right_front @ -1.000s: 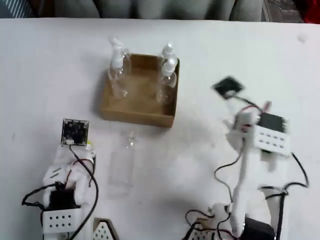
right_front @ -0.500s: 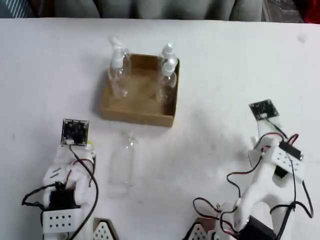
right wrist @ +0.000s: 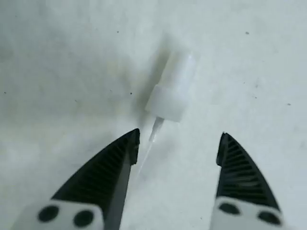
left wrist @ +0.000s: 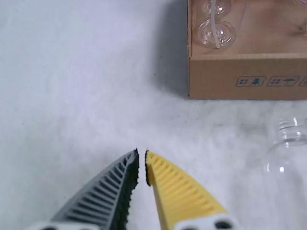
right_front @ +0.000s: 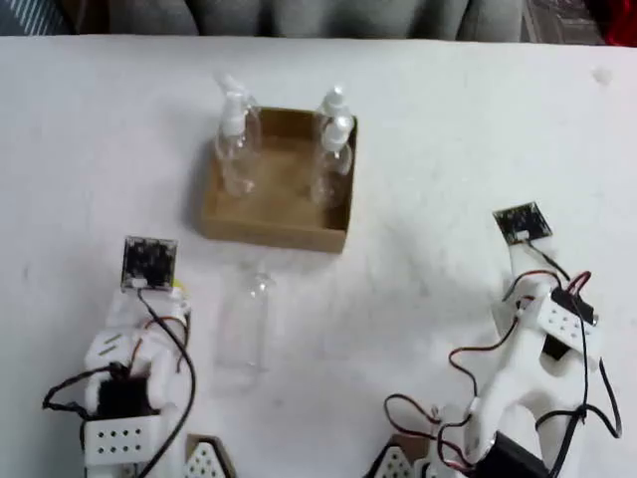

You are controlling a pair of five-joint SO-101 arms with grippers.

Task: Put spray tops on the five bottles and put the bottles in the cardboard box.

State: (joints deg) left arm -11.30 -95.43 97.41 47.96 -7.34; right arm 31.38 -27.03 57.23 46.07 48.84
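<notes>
A capless clear bottle (right_front: pixel 247 321) lies on the white table in front of the cardboard box (right_front: pixel 274 227); its neck (left wrist: pixel 291 130) shows in the left wrist view. Several clear bottles with white spray tops (right_front: pixel 335 139) stand inside the box. My left gripper (left wrist: pixel 142 160) is shut and empty, low over the table, left of the lying bottle and short of the box (left wrist: pixel 244 76). My right gripper (right wrist: pixel 178 140) is open just above the table. A loose white spray top (right wrist: pixel 173 93) lies on its side a little past the fingertips, its thin tube (right wrist: pixel 154 128) pointing back between the jaws.
The left arm (right_front: pixel 129 383) sits at the near left and the right arm (right_front: pixel 542 334) at the near right, each trailing cables. Bare white table lies between them and around the box.
The right arm has swung from mid-table out to the right and back toward the near edge, then nearly settled. The left arm, box and bottles have not moved.
</notes>
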